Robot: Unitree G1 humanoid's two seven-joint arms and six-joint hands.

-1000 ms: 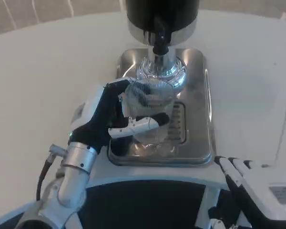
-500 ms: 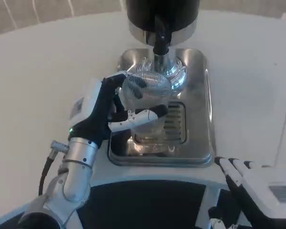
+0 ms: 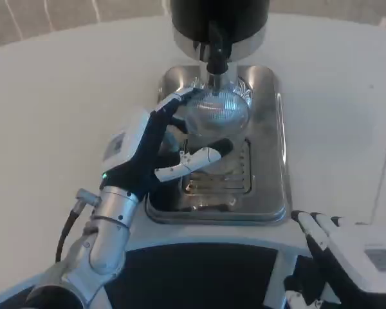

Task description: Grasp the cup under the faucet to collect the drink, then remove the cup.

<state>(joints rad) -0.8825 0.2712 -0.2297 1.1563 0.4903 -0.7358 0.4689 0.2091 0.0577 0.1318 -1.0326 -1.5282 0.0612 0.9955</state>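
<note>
Cup (image 3: 212, 119) sits by our opening left robot hand (image 3: 156, 153) under the faucet (image 3: 216, 59); grasp done, we judge filling and removal remain. Right robot hand (image 3: 328, 237) idle, open and empty.

light: bright, even | glare: steel drip tray (image 3: 270, 96) | focus: soft overall | shadows: faint

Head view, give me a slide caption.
Left hand releases a clear cup under the faucet, on the metal tray.
</note>
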